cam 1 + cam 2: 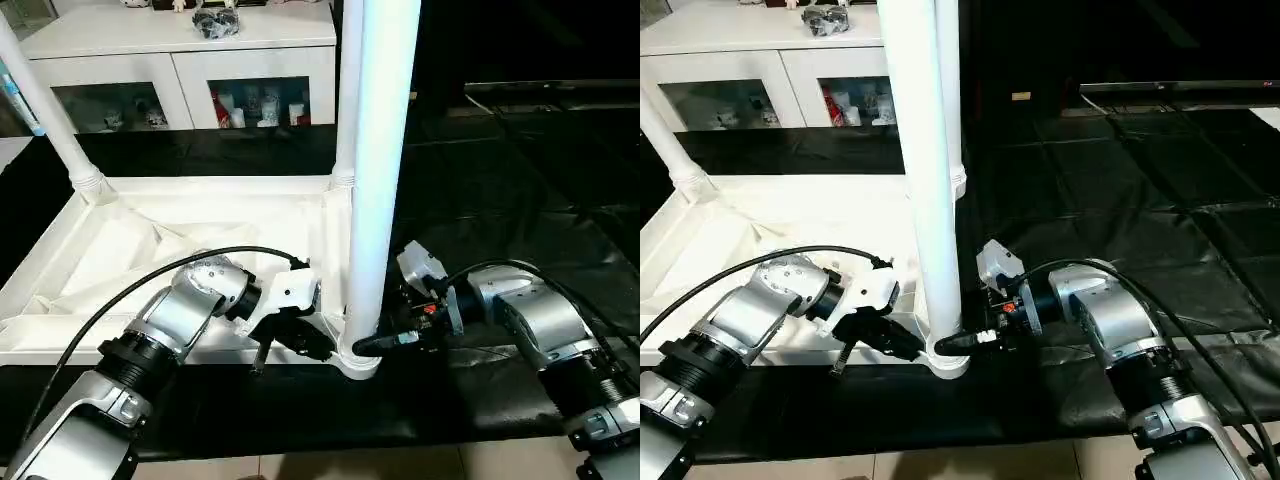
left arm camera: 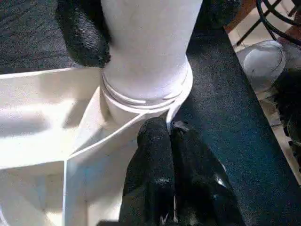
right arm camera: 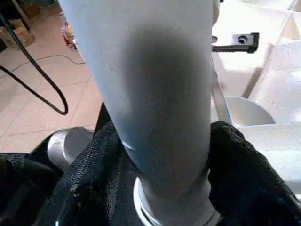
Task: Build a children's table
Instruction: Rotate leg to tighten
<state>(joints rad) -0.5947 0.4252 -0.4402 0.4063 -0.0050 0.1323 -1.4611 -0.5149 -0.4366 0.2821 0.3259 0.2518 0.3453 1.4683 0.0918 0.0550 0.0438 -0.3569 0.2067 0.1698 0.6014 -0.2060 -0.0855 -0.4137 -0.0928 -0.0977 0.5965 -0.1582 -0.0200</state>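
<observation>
The white table top (image 1: 60, 240) lies upside down on a black mat, ribbed underside facing up. Three white legs stand in its corner sockets: far left (image 1: 45, 100), far right (image 1: 348, 100) and the near right leg (image 1: 385, 150). My right gripper (image 3: 162, 160) is shut on the base of the near right leg, one black finger (image 3: 94, 169) against each side just above the socket. My left gripper (image 2: 167, 129) is shut and pinches the top's thin edge wall. Its tips straddle the top's outer rim beside that same socket (image 2: 141, 101).
A white cabinet (image 1: 180, 60) with glass doors stands behind the table top. The black mat (image 1: 520, 200) stretches to the right. A black cable (image 1: 150, 275) loops over my left forearm. Pale floor (image 1: 400, 462) shows beyond the mat's near edge.
</observation>
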